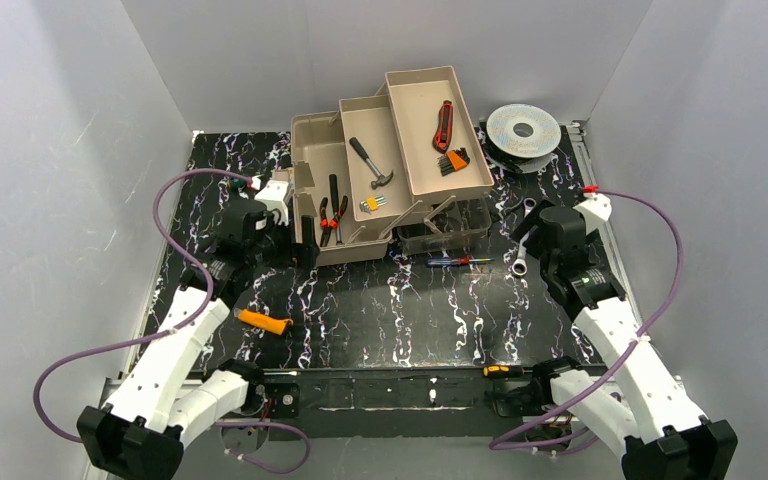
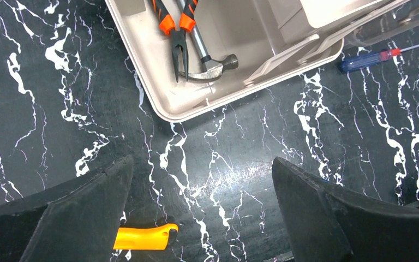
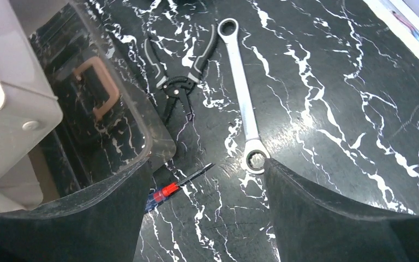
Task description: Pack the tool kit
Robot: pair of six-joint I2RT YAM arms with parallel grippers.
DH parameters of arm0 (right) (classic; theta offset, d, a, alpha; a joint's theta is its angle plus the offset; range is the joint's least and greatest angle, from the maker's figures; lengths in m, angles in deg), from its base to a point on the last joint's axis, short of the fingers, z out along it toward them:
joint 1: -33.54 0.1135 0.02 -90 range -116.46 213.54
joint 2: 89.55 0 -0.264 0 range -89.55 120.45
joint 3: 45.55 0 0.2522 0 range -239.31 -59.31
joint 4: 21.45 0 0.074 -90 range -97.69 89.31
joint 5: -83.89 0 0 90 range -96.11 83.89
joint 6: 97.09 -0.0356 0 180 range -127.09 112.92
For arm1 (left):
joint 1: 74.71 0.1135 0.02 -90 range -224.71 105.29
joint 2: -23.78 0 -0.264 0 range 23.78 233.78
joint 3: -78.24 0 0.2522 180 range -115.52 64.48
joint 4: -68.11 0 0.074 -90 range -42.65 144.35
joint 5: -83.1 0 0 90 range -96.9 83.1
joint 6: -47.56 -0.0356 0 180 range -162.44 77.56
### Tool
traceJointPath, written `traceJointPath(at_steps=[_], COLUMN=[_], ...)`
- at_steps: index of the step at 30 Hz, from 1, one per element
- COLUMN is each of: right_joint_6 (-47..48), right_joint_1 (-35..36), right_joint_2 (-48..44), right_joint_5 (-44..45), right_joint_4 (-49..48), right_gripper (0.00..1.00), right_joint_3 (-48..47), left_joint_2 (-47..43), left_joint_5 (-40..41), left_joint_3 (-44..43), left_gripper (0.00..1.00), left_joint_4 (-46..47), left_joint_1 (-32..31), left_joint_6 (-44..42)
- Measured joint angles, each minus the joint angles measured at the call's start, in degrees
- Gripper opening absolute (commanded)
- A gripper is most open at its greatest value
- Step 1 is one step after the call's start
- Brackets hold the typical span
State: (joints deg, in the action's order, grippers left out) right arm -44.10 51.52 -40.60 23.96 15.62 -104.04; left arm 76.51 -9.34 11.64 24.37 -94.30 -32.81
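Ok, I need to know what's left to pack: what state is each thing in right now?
Toolbox, open.
Trays, folded out.
Lid, swung open.
Wrench, loose on the table.
Black pliers, loose on the table.
Screwdriver, loose on the table.
Orange tool, loose on the table.
Orange pliers, in the toolbox.
Left tool, open, empty.
Right tool, open, empty.

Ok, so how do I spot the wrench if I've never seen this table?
Find the big beige toolbox at the back of the table. Just off its right side, two tools lie side by side. The wrench is the long, all-silver bar with a ring at each end; the pliers next to it are black.
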Motion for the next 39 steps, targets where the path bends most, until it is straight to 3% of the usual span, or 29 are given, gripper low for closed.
traceJointPath(at_steps=[11,24,39], right_joint_6=[-8.1,-17.1,-28.9], right_joint_1=[-1.4,-7.7,-9.0], right_joint_2=[3.0,18.1,25.6], right_joint_5=[0.8,-11.9,-25.8], right_joint_4=[3.5,18.7,16.1], right_gripper=[0.82,0.77,0.74], right_joint_3=[1.0,-6.1,-6.1], left_joint_2=[1.2,-3.9,-7.6], left_joint_5=[-0.1,-0.4,-2.6], left_joint_3=[0.0,0.0,0.0], left_gripper=[1.00,0.99,1.00], left_joint_4=[0.0,0.0,0.0], left_joint_1=[0.4,0.4,0.4], left_joint_6=[0.0,0.1,0.9])
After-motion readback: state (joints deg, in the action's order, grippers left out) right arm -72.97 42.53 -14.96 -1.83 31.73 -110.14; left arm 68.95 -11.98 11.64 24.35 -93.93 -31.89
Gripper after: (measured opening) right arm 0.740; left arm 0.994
